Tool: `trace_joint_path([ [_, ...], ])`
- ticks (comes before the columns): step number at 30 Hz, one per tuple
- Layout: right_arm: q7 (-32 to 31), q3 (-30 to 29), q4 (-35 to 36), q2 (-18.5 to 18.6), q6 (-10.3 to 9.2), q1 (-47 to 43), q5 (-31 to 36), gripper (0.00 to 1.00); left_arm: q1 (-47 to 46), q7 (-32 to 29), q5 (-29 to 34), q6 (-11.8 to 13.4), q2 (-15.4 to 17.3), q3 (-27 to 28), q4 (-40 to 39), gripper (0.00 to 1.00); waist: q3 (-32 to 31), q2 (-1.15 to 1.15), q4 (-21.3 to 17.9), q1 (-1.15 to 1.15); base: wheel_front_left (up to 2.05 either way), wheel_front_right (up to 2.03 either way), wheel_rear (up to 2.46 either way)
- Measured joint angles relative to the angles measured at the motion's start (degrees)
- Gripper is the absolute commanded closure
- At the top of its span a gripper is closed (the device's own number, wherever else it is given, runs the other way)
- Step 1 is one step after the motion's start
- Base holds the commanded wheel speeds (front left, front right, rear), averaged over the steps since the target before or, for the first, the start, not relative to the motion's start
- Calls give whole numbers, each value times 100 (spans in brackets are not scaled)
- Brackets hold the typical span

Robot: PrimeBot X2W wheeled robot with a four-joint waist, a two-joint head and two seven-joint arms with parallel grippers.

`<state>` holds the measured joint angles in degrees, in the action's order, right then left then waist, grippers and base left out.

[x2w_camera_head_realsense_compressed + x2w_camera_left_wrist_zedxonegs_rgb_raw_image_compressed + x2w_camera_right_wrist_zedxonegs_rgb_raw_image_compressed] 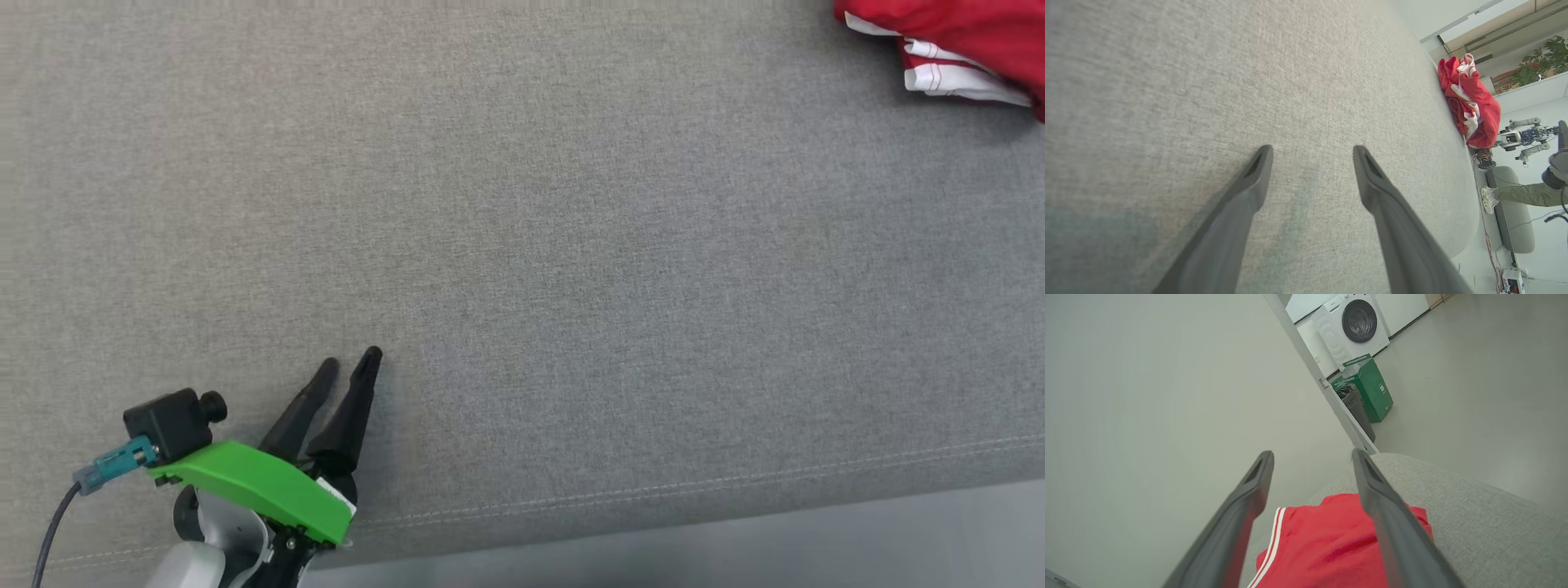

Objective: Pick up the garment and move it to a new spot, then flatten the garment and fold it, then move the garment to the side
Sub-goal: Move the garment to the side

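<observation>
Left gripper (349,363) sits low on my left over the bare grey cushion (571,245), fingers spread, nothing between them. Right gripper (1312,455) also stands spread and empty, hanging just above the red garment (1331,543). The garment, red with white stripes, lies bunched at the cushion's far right edge, well apart from the left gripper. I note a washing machine (1359,326) beyond

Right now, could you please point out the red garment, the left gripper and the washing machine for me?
garment (1472,102), left wrist view, middle of the crumpled red bundle.
left gripper (349,359), head view, midway between its two fingertips.
washing machine (1359,321), right wrist view, its round dark door.
</observation>
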<state>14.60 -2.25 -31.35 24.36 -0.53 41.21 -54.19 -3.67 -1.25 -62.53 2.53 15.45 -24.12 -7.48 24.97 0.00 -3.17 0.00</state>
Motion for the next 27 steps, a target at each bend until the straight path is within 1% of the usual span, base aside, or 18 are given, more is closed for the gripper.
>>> trace_joint_path([
  [2,0,24,163,98,2,-163,225,0,-2,159,89,2,-7,42,121,0,-126,0,59,0,0,0,0],
  [4,0,68,316,178,1,-352,512,0,-1,298,361,2,27,76,240,0,-256,0,126,0,0,0,0],
  [6,0,-2,528,185,-9,-532,769,0,-1,456,401,8,22,159,334,0,-384,0,199,0,0,0,0],
  [7,0,-31,643,183,-32,-609,891,0,-1,523,445,8,25,172,372,0,-449,0,239,0,0,0,0],
  [9,0,-48,864,182,-79,-779,1169,0,-2,650,777,24,81,161,508,0,-575,0,321,0,0,0,0],
  [11,0,-44,1036,166,-152,-979,1425,0,-1,772,983,59,158,165,619,0,-697,0,407,0,0,0,0],
  [17,0,81,1578,-156,-265,-1580,2011,0,-1,1158,1313,101,165,165,817,0,-1059,0,656,0,0,0,0],
  [18,0,109,1666,-227,-312,-1654,2086,0,-1,1218,1376,109,165,167,853,0,-1117,0,692,0,0,0,0],
  [20,0,226,1829,-350,-319,-1834,2264,0,1,1327,1451,111,165,168,892,0,-1232,0,756,0,0,0,0],
  [21,0,343,1973,-445,-364,-2037,2452,0,3,1350,1504,116,169,168,923,0,-1337,0,813,0,0,0,0],
  [23,0,454,2047,-511,-374,-2263,2609,0,10,1394,1663,154,185,166,959,0,-1433,0,868,0,0,0,0],
  [24,0,528,2071,-538,-413,-2386,2689,0,12,1399,1742,154,197,166,981,0,-1475,0,893,0,0,0,0],
  [27,0,733,2128,-665,-420,-2741,2943,0,17,1451,1846,162,221,177,1022,0,-1589,0,958,0,0,0,0],
])
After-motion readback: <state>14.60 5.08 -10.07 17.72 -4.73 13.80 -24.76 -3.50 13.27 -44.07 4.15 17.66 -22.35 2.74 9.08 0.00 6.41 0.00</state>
